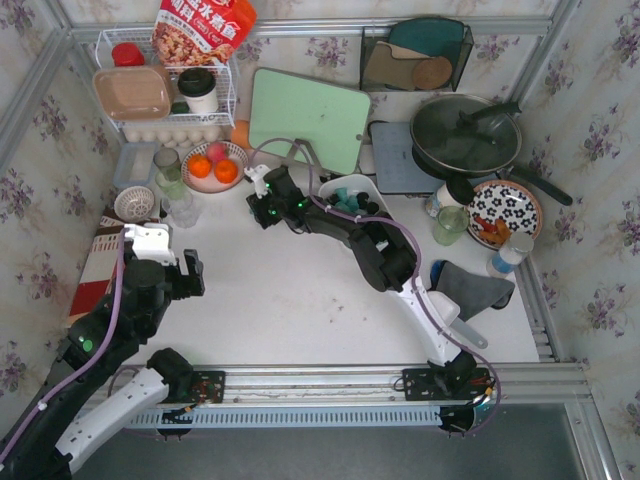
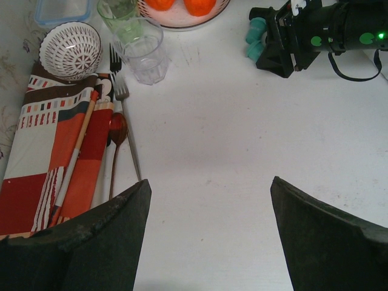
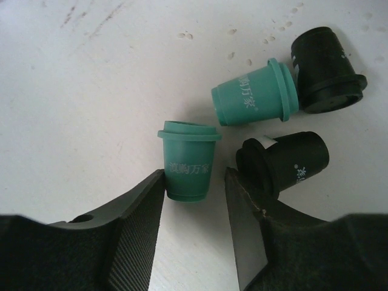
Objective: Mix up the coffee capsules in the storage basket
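Four coffee capsules lie on the white table in the right wrist view. One teal capsule [image 3: 188,160] stands with its narrow end between the fingertips of my right gripper [image 3: 194,173]. The left finger touches it and a small gap shows at the right finger, so the jaws stand open. Another teal capsule [image 3: 254,94] and two black ones [image 3: 327,70] [image 3: 285,160] lie close by. The white storage basket [image 1: 372,186] holds more teal capsules [image 1: 347,197], just right of my right gripper [image 1: 258,192]. My left gripper [image 2: 210,182] hangs open over bare table, holding nothing.
A plate of oranges [image 1: 214,165], glasses [image 1: 180,205] and a small bowl [image 1: 134,203] stand at the left. Cutlery lies beside a striped cloth [image 2: 54,139]. A green cutting board [image 1: 310,115], a lidded pan [image 1: 465,135], a floral plate [image 1: 505,212] and a grey cloth [image 1: 470,288] are behind and to the right.
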You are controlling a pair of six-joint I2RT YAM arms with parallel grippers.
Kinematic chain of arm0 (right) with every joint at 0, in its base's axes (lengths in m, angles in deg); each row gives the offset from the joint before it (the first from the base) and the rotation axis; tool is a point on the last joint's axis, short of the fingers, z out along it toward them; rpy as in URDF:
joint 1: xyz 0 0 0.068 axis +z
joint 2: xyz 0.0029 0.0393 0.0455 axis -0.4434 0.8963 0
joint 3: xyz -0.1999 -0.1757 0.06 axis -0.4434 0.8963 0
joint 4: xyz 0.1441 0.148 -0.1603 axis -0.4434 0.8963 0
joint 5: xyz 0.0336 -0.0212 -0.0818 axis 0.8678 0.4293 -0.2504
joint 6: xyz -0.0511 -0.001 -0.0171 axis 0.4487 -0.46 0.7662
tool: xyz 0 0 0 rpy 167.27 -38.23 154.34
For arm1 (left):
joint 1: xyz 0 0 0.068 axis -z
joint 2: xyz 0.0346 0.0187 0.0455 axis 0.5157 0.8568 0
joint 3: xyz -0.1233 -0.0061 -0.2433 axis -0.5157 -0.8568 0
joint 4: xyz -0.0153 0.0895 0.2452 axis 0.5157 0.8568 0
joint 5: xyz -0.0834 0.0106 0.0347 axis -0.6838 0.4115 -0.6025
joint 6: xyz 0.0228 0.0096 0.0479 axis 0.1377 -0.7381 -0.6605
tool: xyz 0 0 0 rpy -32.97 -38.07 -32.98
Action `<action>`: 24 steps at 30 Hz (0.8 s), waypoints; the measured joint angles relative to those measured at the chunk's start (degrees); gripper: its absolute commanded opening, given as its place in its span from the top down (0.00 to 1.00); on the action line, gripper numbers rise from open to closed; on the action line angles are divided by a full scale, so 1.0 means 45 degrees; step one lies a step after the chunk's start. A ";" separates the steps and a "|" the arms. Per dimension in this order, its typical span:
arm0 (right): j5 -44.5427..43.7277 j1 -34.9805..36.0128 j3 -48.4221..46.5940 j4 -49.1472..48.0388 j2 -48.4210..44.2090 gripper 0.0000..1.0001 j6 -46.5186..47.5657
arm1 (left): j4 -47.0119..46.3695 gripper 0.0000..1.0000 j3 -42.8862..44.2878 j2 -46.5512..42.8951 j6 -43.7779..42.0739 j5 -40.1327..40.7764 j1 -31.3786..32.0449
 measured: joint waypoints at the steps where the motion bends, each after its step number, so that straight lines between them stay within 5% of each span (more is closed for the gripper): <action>1: -0.0131 0.0005 -0.0044 0.0049 0.0024 0.55 0.0024 | 0.0000 0.18 0.0000 0.0019 0.0029 -0.0112 -0.0097; 11: -0.0500 0.0204 0.1044 -0.0345 -0.0641 0.74 0.0107 | -0.0083 0.18 0.0000 0.0068 0.0131 -0.0636 -0.0539; 24: -0.0928 0.0238 0.7446 -0.3721 -0.6343 0.76 -0.0408 | -0.0272 0.18 -0.0053 0.0112 0.0223 -0.1195 -0.1205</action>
